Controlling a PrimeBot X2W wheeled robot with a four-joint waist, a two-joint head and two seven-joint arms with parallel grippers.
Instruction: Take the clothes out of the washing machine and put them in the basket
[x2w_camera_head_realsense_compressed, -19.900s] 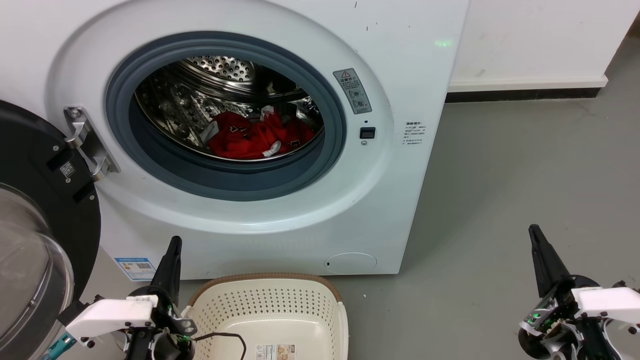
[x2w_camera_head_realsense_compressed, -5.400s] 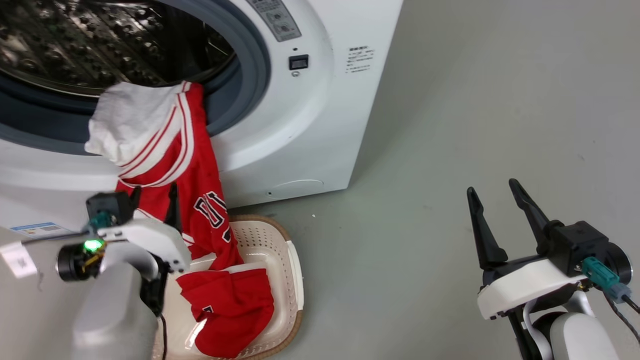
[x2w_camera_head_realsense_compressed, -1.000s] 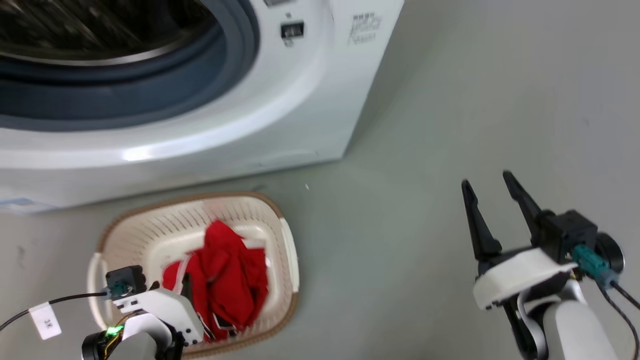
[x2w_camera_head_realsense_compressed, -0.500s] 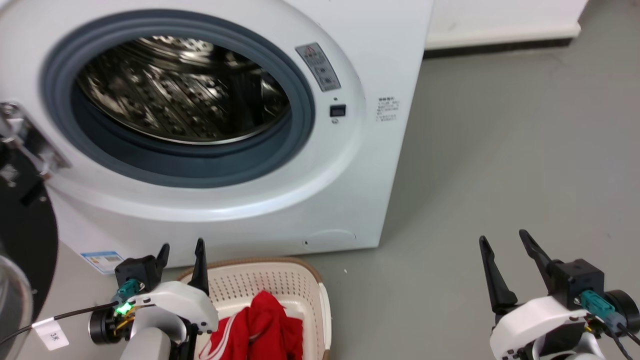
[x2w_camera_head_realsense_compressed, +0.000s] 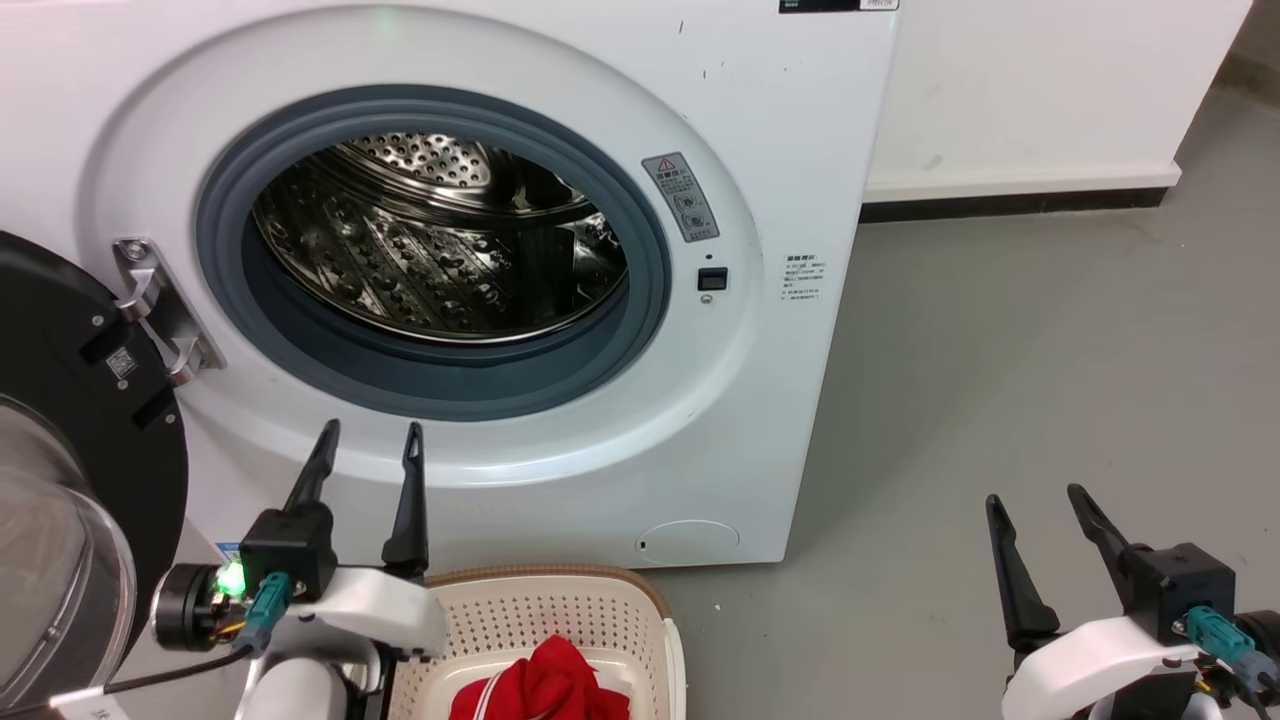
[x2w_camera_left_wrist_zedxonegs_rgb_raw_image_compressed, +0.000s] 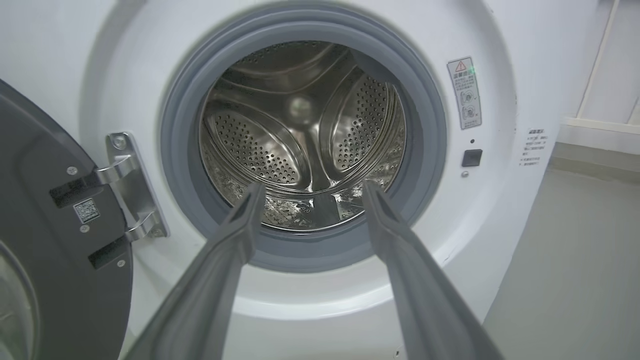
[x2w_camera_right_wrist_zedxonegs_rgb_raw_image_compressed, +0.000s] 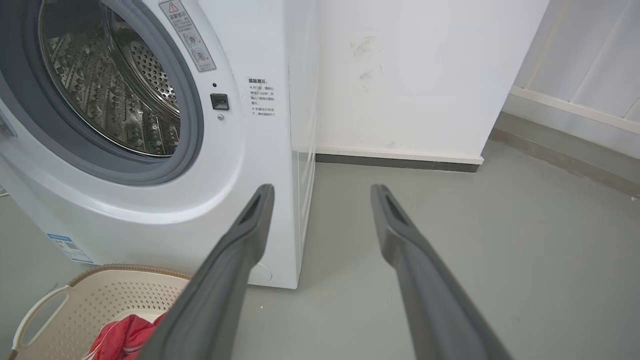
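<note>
The white washing machine (x2w_camera_head_realsense_compressed: 760, 130) stands with its door swung open at the left, and its steel drum (x2w_camera_head_realsense_compressed: 430, 250) holds no clothes that I can see. Red clothes (x2w_camera_head_realsense_compressed: 545, 690) lie in the cream basket (x2w_camera_head_realsense_compressed: 560, 600) on the floor in front of the machine, seen too as clothes (x2w_camera_right_wrist_zedxonegs_rgb_raw_image_compressed: 125, 337) in the basket (x2w_camera_right_wrist_zedxonegs_rgb_raw_image_compressed: 95, 295) in the right wrist view. My left gripper (x2w_camera_head_realsense_compressed: 368, 432) is open and empty, fingers pointing up at the porthole rim above the basket's left end. My right gripper (x2w_camera_head_realsense_compressed: 1035, 495) is open and empty over the floor, right of the machine.
The black-rimmed glass door (x2w_camera_head_realsense_compressed: 70, 480) hangs open at the far left on its metal hinge (x2w_camera_head_realsense_compressed: 160, 310). Grey floor (x2w_camera_head_realsense_compressed: 1000, 380) stretches to the right of the machine. A white wall with a dark skirting (x2w_camera_head_realsense_compressed: 1010, 205) runs behind.
The head camera has tilted up, so the whole porthole and door show. The left gripper has risen from the basket with its fingers open and empty. The clothes stay in the basket.
</note>
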